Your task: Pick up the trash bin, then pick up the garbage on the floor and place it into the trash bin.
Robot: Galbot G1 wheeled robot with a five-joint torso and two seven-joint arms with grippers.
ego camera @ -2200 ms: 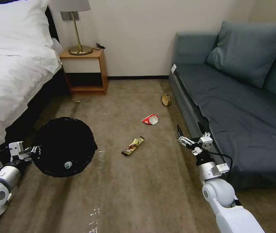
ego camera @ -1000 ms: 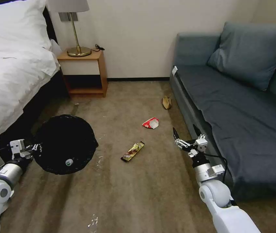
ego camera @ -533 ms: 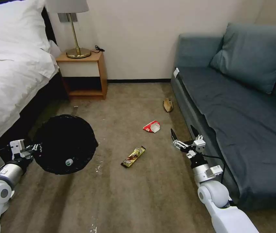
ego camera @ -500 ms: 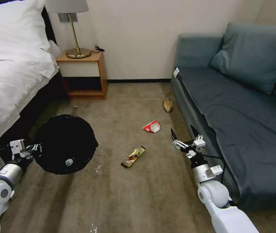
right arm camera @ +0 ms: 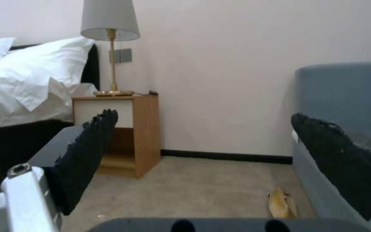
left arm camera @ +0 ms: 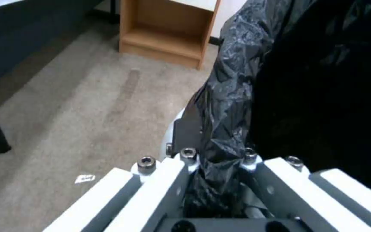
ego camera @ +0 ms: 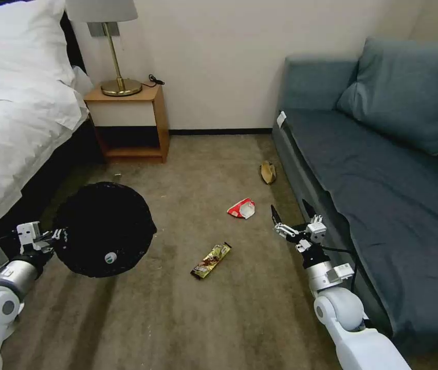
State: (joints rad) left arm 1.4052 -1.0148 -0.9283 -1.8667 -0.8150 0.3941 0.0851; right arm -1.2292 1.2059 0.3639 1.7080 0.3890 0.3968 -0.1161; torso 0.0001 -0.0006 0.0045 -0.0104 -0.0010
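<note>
The trash bin (ego camera: 103,226), lined with a black bag, hangs off the carpet at my left, its mouth facing me. My left gripper (ego camera: 57,237) is shut on its rim; the left wrist view shows the bag (left arm camera: 237,96) pinched between the fingers (left arm camera: 168,180). Inside the bin lies a small white-and-green bottle end (ego camera: 109,258). On the floor are a yellow-brown wrapper (ego camera: 211,260), a red-and-white packet (ego camera: 241,208) and a banana peel (ego camera: 267,172). My right gripper (ego camera: 289,208) hovers open and holds nothing, right of the packet. The peel (right arm camera: 282,203) also shows between its spread fingers (right arm camera: 91,151).
A bed with white linen (ego camera: 13,123) lines the left side. A wooden nightstand (ego camera: 126,121) with a lamp stands against the far wall. The blue-grey sofa (ego camera: 383,169) runs close along my right arm. Open carpet (ego camera: 203,318) lies between them.
The whole head view has shifted: the camera has moved and the litter now sits lower in the picture. Both arms keep their pose, bin still held, right gripper still open.
</note>
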